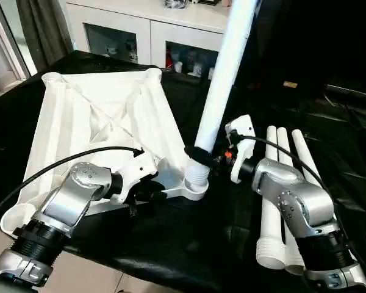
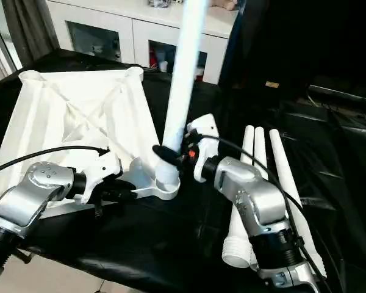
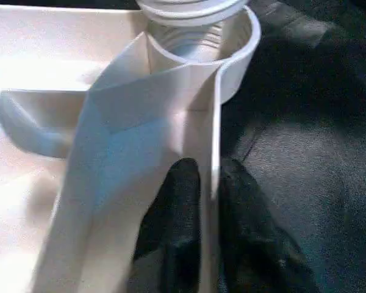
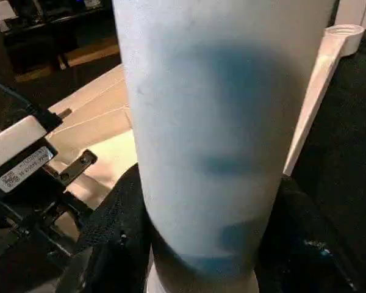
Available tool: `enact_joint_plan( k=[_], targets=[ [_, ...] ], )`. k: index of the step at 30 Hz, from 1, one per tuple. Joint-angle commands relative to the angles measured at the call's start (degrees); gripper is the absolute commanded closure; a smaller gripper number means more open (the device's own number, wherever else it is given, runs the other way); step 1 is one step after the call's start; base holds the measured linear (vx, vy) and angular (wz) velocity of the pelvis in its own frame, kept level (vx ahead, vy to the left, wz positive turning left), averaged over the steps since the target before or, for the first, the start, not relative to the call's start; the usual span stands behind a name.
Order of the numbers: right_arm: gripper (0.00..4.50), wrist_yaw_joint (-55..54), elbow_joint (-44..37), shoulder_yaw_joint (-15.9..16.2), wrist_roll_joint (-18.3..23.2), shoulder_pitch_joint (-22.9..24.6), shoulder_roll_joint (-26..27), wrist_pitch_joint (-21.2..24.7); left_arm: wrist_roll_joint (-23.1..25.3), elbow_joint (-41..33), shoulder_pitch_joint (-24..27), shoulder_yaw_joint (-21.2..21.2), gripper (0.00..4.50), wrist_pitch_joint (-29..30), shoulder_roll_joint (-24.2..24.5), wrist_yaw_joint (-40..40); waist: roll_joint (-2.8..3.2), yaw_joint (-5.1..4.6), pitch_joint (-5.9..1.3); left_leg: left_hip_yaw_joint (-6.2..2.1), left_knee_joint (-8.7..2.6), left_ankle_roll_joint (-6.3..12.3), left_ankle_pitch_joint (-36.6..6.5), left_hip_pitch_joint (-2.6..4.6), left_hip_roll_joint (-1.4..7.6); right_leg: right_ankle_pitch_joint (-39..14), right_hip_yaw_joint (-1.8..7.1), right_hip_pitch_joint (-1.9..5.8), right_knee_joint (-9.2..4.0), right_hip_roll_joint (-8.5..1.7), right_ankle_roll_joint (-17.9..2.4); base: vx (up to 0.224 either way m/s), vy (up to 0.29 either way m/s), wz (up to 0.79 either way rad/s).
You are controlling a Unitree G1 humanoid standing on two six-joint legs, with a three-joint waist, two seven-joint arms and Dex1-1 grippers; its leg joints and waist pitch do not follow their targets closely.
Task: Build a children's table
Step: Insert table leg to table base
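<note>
1. Children's table top [image 1: 104,116], a white moulded plastic rectangle with a raised rim, crossing ribs and round corner sockets, is lying underside up on the counter [image 1: 171,244], which is wearing a glossy, wrinkled black sheet.
2. One long white tapered plastic tube leg [image 1: 222,91] is standing almost upright, leaning slightly, its ridged threaded end just over the mouth of the near corner socket [image 1: 195,186].
3. The right claw [image 1: 201,155] is gripping this leg just above the threads, its black fingers wrapping round the smooth tube.
4. The left claw [image 3: 201,201] is pinching the thin rim wall beside that socket, fingers nearly closed on it.
5. Three more matching tube legs [image 1: 280,183] are lying side by side on the sheet, right of the top.
6. A white cabinet [image 1: 146,27] with glass fronts is standing behind.
</note>
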Motion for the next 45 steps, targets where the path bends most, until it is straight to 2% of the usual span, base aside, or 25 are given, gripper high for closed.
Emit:
enact_joint_plan(
  k=[1, 4, 7, 12, 13, 20, 23, 24, 26, 30, 35, 41, 42, 43, 45],
  targets=[
    [2.62, 0.5, -0.6, 0.6, -0.7, -0.1, -0.5, -1.2, 0.9, 0.8, -0.2, -1.1, 4.13, 0.2, 0.3, 0.0, 1.36, -0.13, -3.57, 0.51, -3.76, -1.18, -6.8, -0.46, 0.08, -8.4, 1.89, 4.23, -3.85, -2.66, -9.0, 0.0, 0.0, 0.0],
    [2.62, 0.6, -0.4, 1.1, -0.8, -0.2, -0.6, -1.4, 0.9, 0.7, -0.1, -1.2, 4.45, 0.4, 0.4, -0.1, 1.37, -0.13, -3.52, 0.52, -3.79, -1.17, -7.3, -0.4, 0.09, -9.4, 1.89, 4.13, -3.98, -2.67, -8.8, 0.0, 0.0, 0.0],
    [2.62, 1.0, 0.2, 1.4, -1.4, -0.4, -0.7, -1.4, 0.9, 0.4, 0.1, -1.4, 4.49, 0.8, 0.6, -0.7, 1.34, -0.18, -3.52, 0.49, -3.8, -1.23, -7.3, -0.46, 0.08, -9.9, 1.9, 4.14, -4.0, -2.67, -8.5, 0.0, 0.0, 0.0],
    [2.62, 2.0, 1.2, 2.7, -2.4, -0.7, -1.8, -0.3, 0.6, 0.8, 0.0, -0.7, 4.5, 0.2, 0.1, -0.1, 1.24, -0.14, -3.64, 0.52, -3.7, -0.96, -5.8, -0.6, 0.03, -7.2, 1.89, 4.34, -3.72, -2.63, -9.1, 0.0, 0.0, 0.0],
    [2.62, 2.1, 1.3, 3.0, -2.5, -0.7, -2.0, -0.1, 0.6, 0.8, 0.0, -0.7, 4.5, 0.1, 0.0, -0.1, 1.11, -0.17, -3.61, 0.56, -3.69, -0.89, -5.8, -0.58, 0.03, -7.1, 1.9, 4.3, -3.76, -2.61, -9.1, 0.0, 0.0, 0.0],
    [2.62, 2.3, 3.4, 3.3, -3.4, -1.4, -2.0, -0.6, 0.0, 0.8, 0.6, 0.2, 4.5, -1.8, -0.5, 0.3, 1.2, -0.18, -3.57, 0.57, -3.71, -0.85, -7.0, -0.46, 0.1, -9.6, 1.89, 4.09, -3.98, -2.68, -8.8, 0.0, 0.0, 0.0],
    [2.62, 2.2, 4.9, 3.3, -3.8, -1.9, -1.4, -1.3, -0.2, 0.7, 1.1, 0.6, 4.5, -2.9, -0.6, 0.5, 1.13, -0.2, -3.58, 0.54, -3.72, -0.8, -6.4, -0.6, 0.1, -8.6, 1.89, 4.19, -3.86, -2.66, -9.0, 0.0, 0.0, 0.0],
    [2.62, 2.2, 6.2, 3.5, -3.8, -2.3, -0.8, -1.9, -0.7, 0.1, 1.7, 0.9, 4.5, -3.3, -0.7, 0.5, 0.88, -0.26, -3.59, 0.55, -3.72, -0.67, -6.4, -0.67, 0.07, -8.9, 1.87, 4.23, -3.83, -2.71, -9.0, 0.0, 0.0, 0.0],
    [2.62, 2.3, 7.1, 3.9, -4.0, -2.5, -0.6, -2.3, -1.0, -0.2, 2.1, 1.1, 4.5, -3.5, -0.7, 0.4, 1.05, -0.35, -3.53, 0.55, -3.73, -0.71, -7.0, -0.57, 0.07, -10.4, 1.88, 4.11, -4.0, -2.75, -8.8, 0.0, 0.0, 0.0],
    [2.62, 2.9, 9.7, 4.6, -4.7, -3.2, 0.2, -3.1, -1.3, -0.7, 2.9, 1.4, 4.5, -3.9, -0.5, 0.4, 0.87, -0.71, -3.38, 0.48, -3.83, -0.69, -8.3, -0.68, 0.08, -14.3, 1.89, 4.04, -4.38, -2.87, -7.7, 0.0, 0.0, 0.0],
    [2.62, 3.8, 11.3, 5.1, -5.0, -3.9, 0.3, -3.3, -1.4, -0.9, 3.2, 1.5, 4.5, -3.9, -0.5, 0.4, 0.87, -1.24, -3.38, 0.45, -3.84, -0.41, -8.4, -0.7, 0.1, -15.0, 1.89, 3.93, -4.44, -2.8, -7.6, 0.0, 0.0, 0.0],
    [2.62, 3.9, 12.7, 3.3, -4.1, -4.1, 0.9, -4.3, -1.1, -0.5, 3.1, 1.7, 4.5, -4.1, -0.7, 0.6, 0.9, -1.36, -3.42, 0.48, -3.84, -0.23, -8.1, -0.65, 0.1, -14.3, 1.89, 3.91, -4.39, -2.76, -8.0, 0.0, 0.0, 0.0],
    [2.62, 3.5, 12.8, 0.8, -2.5, -3.0, 1.3, -4.8, -0.8, -0.1, 2.9, 1.8, 4.5, -4.2, -0.8, 0.8, 0.93, -1.35, -3.43, 0.51, -3.81, -0.2, -8.2, -0.65, 0.09, -14.4, 1.92, 3.9, -4.42, -2.8, -8.0, 0.0, 0.0, 0.0],
    [2.62, 3.5, 12.8, 0.8, -2.5, -3.0, 1.3, -4.8, -0.8, -0.1, 2.9, 1.8, 4.5, -4.2, -0.8, 0.8, 0.94, -1.31, -3.45, 0.52, -3.8, -0.2, -8.3, -0.63, 0.1, -14.4, 1.93, 3.88, -4.44, -2.83, -8.1, 0.0, 0.0, 0.0],
    [2.63, 3.2, 12.5, -1.4, -1.1, -1.7, 1.7, -5.0, -0.7, 0.2, 2.8, 1.9, 4.5, -4.3, -0.9, 0.9, 0.91, -1.25, -3.5, 0.51, -3.82, -0.02, -8.0, -0.67, 0.11, -13.7, 1.9, 3.98, -4.37, -2.79, -8.2, 0.0, 0.0, 0.0]
  ],
)
